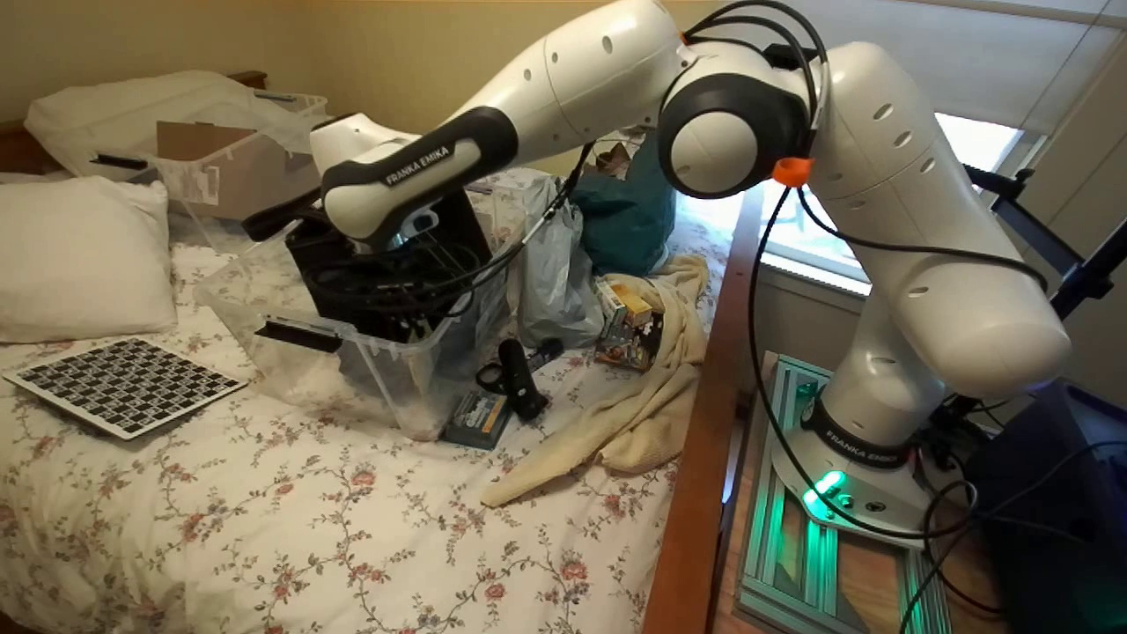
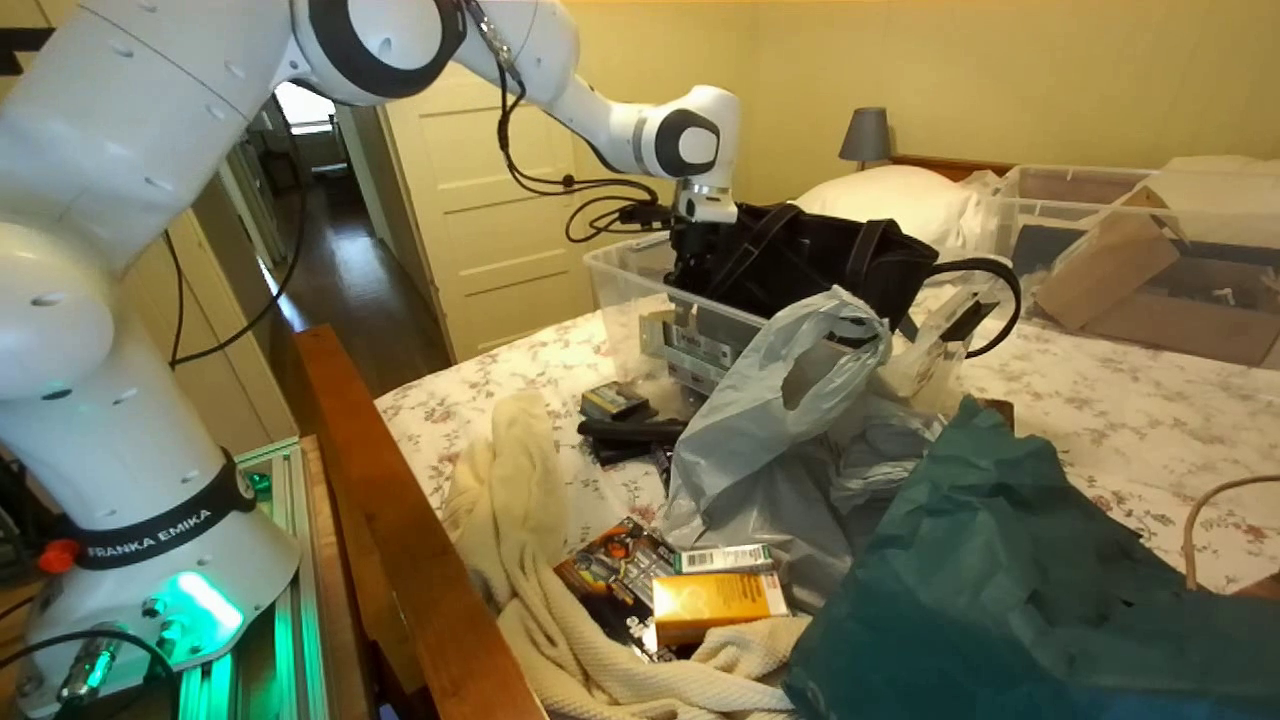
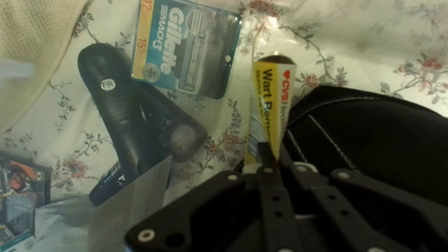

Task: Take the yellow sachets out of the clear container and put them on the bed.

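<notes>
We see a box [image 1: 374, 387] of clear glossy plastic, a shopping bag [image 2: 740, 450] of thin crinkled plastic, a smooth yellow packet [image 3: 274, 94], a rough knitted blanket [image 2: 515, 470], matt cloth over the bed [image 1: 396, 546], a smooth wooden rail [image 2: 415, 530], a metal frame [image 1: 764, 515], a matt leathery handbag [image 3: 357, 140]

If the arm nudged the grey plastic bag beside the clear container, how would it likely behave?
The grey plastic bag would probably crumple rather than slide stiffly: its surface is creased. Its handle loop gapes open, so might snag something passing. Weight is unclear; anything inside is hidden.
</notes>
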Controlling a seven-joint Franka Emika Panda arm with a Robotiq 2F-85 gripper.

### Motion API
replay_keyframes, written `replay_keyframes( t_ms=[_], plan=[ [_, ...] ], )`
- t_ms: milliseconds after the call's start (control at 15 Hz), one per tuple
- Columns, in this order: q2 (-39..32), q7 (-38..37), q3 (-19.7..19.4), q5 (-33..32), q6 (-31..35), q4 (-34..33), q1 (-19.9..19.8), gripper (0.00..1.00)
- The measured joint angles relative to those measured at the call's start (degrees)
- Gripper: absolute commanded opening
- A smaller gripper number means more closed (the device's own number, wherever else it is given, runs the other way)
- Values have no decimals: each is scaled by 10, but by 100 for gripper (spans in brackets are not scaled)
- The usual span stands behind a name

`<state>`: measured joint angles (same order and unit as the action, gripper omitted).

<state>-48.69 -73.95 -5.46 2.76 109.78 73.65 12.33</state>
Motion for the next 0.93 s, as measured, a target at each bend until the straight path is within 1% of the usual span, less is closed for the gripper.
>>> replay_keyframes(
  t_ms=[133,333,600,933],
  plan=[
    [30,-7,-5,-8,18,27,0,1],
    [85,-24,-12,-14,77,84,0,1],
    [167,-43,-17,-35,190,180,0,1],
    [262,-51,-17,-82,333,302,0,1]
  ],
)
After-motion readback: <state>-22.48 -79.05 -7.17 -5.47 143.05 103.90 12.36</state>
